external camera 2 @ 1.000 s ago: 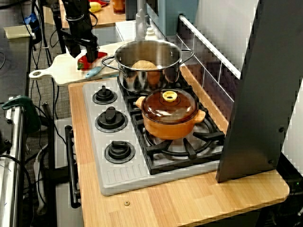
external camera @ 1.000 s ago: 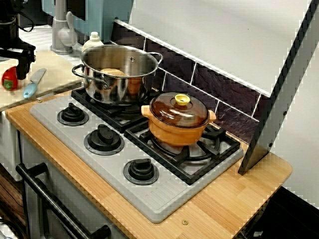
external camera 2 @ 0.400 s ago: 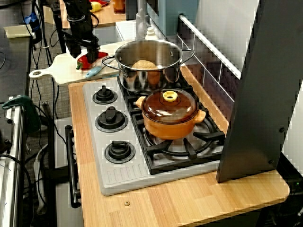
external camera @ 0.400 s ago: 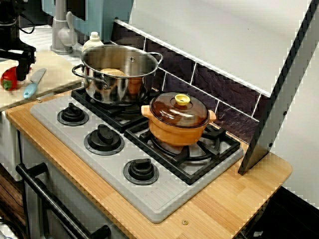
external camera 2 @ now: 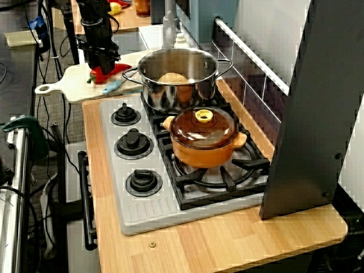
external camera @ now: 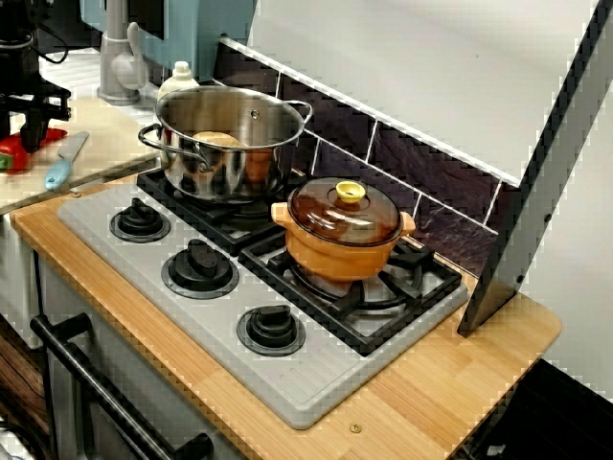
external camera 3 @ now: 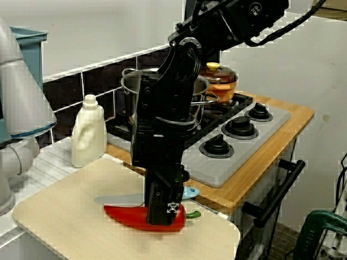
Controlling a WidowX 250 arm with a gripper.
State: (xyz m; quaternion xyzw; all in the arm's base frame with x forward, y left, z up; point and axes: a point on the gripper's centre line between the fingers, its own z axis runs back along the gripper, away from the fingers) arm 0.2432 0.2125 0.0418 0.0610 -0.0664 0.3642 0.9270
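A red pepper point(external camera 3: 127, 215) lies flat on the pale cutting board point(external camera 3: 59, 216), left of the stove. In the view from the board's side my gripper point(external camera 3: 161, 214) stands straight down over the pepper's stem end, its fingers point(external camera 3: 162, 200) shut on it just above the board. A blue-handled knife point(external camera 3: 187, 193) lies just behind the pepper. The view from the stove's front has the gripper point(external camera: 29, 123) at the far left edge above the pepper point(external camera: 8, 153), with the knife point(external camera: 59, 171) beside them. From above, the gripper point(external camera 2: 101, 63) covers part of the pepper point(external camera 2: 116, 69).
A steel pot point(external camera: 230, 144) holding something pale brown stands on the back left burner. An orange pot with a glass lid point(external camera: 345, 235) sits on the burner to its right. A white bottle point(external camera 3: 88, 132) stands behind the board. Three knobs point(external camera: 199, 268) line the stove's front.
The fingers have drawn together on the pepper. The pepper still lies on the board. The arm has stayed in place.
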